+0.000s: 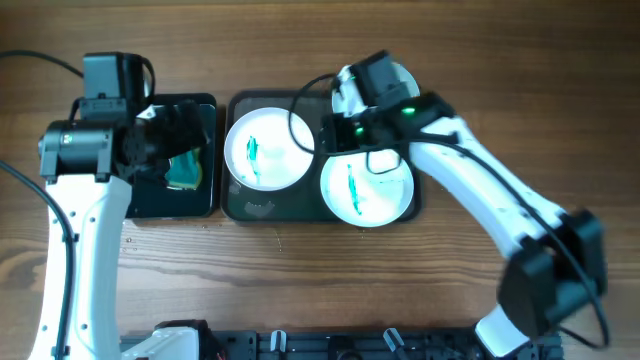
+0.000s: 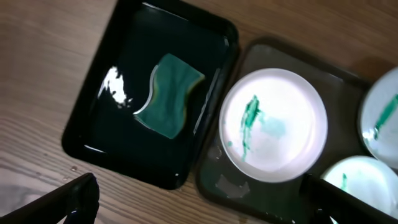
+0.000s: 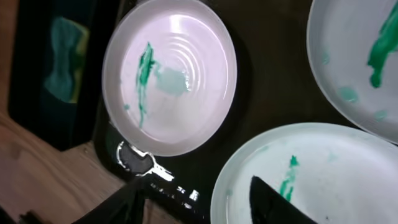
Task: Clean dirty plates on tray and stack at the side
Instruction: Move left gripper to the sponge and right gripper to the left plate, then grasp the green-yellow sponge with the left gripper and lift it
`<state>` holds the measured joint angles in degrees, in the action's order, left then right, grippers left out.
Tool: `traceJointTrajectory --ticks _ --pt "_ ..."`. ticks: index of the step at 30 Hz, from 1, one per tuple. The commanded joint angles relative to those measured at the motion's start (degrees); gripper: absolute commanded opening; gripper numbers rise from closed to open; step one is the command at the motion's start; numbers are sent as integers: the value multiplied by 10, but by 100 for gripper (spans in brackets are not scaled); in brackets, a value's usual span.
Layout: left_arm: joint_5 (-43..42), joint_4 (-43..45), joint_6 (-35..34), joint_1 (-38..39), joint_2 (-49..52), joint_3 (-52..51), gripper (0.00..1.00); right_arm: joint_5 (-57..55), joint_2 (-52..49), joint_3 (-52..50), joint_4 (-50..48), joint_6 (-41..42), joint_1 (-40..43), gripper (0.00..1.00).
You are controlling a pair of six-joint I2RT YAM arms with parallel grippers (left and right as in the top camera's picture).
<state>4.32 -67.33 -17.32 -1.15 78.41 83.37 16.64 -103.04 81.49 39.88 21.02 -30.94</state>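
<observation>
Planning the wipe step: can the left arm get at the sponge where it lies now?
Probably yes. The sponge lies alone and uncovered in the black tray, and the left gripper hangs over that tray with jaws open; nothing sits between them.

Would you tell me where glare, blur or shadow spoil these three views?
Overhead: evenly lit and sharp, except for the right arm, which is blurred. Left wrist: a bright glare patch on the black tray, and the white plate is nearly blown out. Right wrist: dimmer, slightly soft, with a glint on the grey tray.
</observation>
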Motion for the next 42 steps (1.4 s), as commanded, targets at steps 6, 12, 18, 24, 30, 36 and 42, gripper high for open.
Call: traceJointTrajectory --ticks 6,12,18,24,30,36,42 --pt "20 7 -29 -19 10 1 100 -28 -114 38 -40 30 -24 40" --pt "20 3 -28 -19 52 1 100 -57 -159 56 -67 47 -24 32" --pt "20 2 -26 -19 103 1 100 -59 -187 56 -97 62 -24 26" --pt "20 4 -24 -20 136 1 100 -56 -203 56 -110 76 -24 24" --pt "40 4 -24 -21 148 1 100 -60 -209 55 -111 81 -24 19" --pt "44 10 -24 -33 160 1 100 -55 -230 55 -118 106 -24 11" --pt "54 38 -24 -43 199 1 94 -55 -232 55 -111 107 -24 4"
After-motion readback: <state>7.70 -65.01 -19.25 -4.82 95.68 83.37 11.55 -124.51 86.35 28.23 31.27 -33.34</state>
